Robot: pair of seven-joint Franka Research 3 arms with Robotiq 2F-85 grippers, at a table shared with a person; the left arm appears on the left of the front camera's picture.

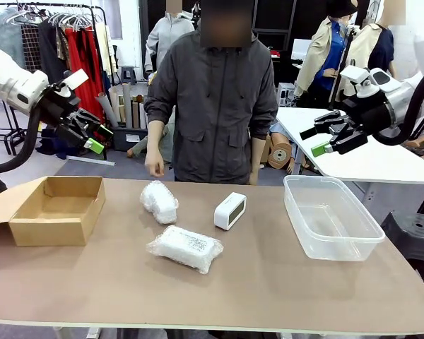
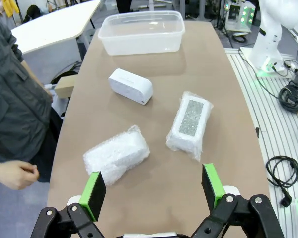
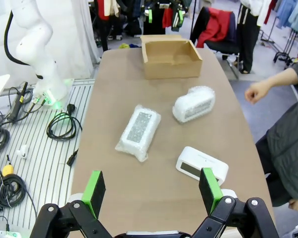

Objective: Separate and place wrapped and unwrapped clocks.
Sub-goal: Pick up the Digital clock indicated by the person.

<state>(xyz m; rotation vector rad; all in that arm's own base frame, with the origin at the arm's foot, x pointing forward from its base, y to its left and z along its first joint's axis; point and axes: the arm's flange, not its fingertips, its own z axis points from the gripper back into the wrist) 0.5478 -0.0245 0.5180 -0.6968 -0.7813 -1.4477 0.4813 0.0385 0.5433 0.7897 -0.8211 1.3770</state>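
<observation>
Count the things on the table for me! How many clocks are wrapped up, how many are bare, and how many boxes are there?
Wrapped clocks: 2 (rounder bundle, flat bundle)
Bare clock: 1
Cardboard box: 1
Clear tub: 1
Total: 5

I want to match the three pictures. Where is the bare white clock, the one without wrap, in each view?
Front view: the bare clock stands near the middle, left of the clear tub.
Left wrist view: upper middle, just below the tub.
Right wrist view: lower right of centre.
Shared landmark: the flat wrapped bundle lies close to the clock in all three.
</observation>
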